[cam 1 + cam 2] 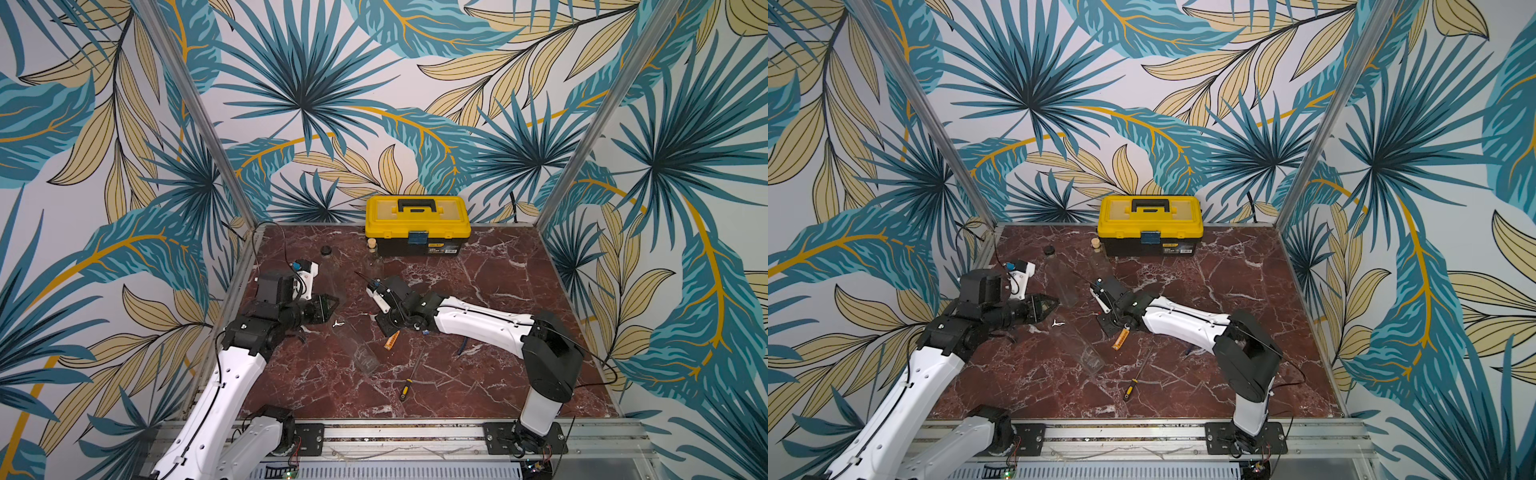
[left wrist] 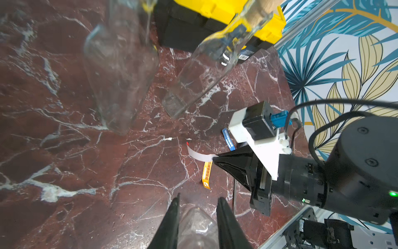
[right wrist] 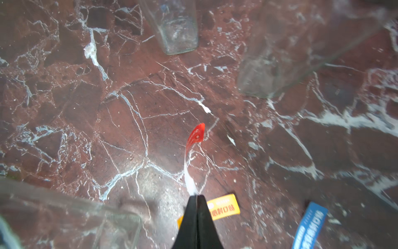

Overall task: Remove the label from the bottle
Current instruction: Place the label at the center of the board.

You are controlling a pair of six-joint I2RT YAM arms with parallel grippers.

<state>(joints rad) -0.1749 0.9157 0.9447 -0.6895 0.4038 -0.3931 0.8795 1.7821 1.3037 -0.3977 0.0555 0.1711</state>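
worktop [image 1: 519, 332] red-brown marble | rear: yellow-black plastic toolbox [image 1: 417, 226] | upright: corked clear glass bottle [image 1: 374, 255], black-capped clear glass bottle [image 1: 328, 266] | lying clear glass bottle [image 1: 358, 348] | orange paper strip [image 1: 391, 340] | yellow-handled screwdriver [image 1: 411, 379]

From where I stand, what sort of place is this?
Probably a robot test booth: leaf-print panels on metal posts box in a small marble-look table, with two arms bolted to a rail.
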